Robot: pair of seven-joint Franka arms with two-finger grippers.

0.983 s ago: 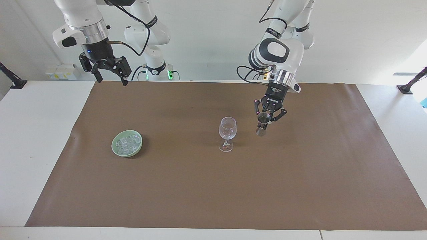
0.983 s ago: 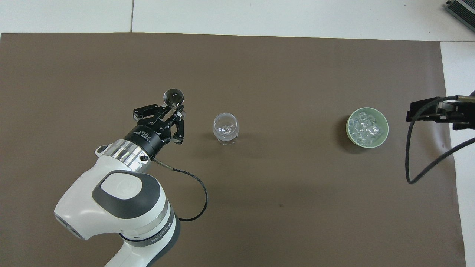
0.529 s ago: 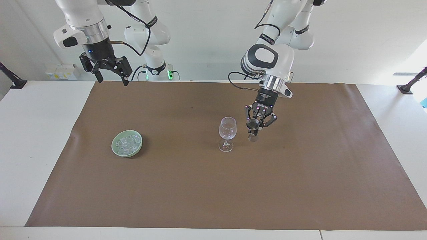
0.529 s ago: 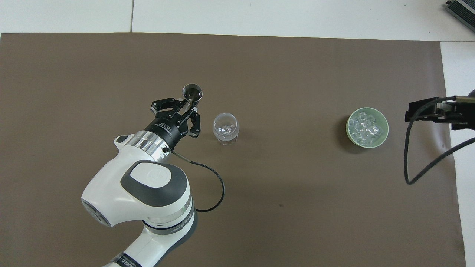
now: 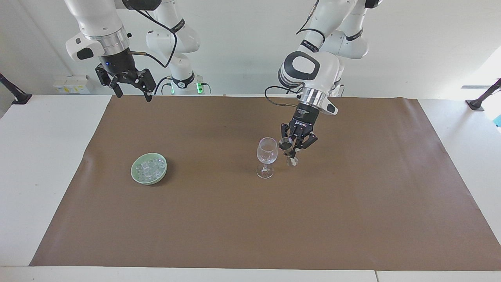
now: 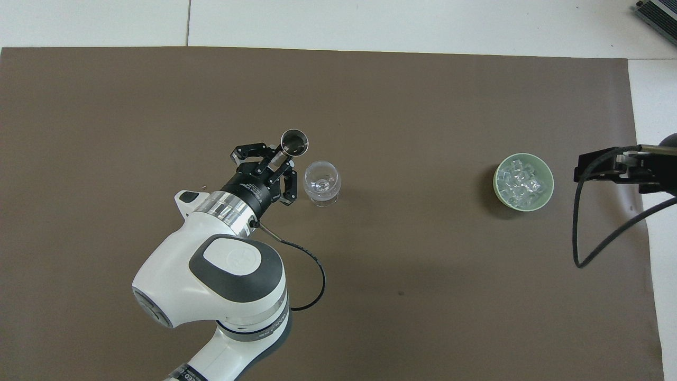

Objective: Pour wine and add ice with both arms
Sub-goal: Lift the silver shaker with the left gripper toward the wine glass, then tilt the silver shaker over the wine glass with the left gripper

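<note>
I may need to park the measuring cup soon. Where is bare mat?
Bare mat lies between the wine glass and the bowl of ice, and across the mat's edge farthest from the robots. It is crowded only beside the glass, where the left pincer holds the cup.

The left end effector [image 5: 294,150] grips a small metal jigger [image 5: 288,150] just beside the upright wine glass [image 5: 267,156].

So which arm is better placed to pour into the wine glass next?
Left. The left gripper is shut on the jigger right beside the wine glass, while the open right gripper waits raised at its own end, holding nothing.
</note>
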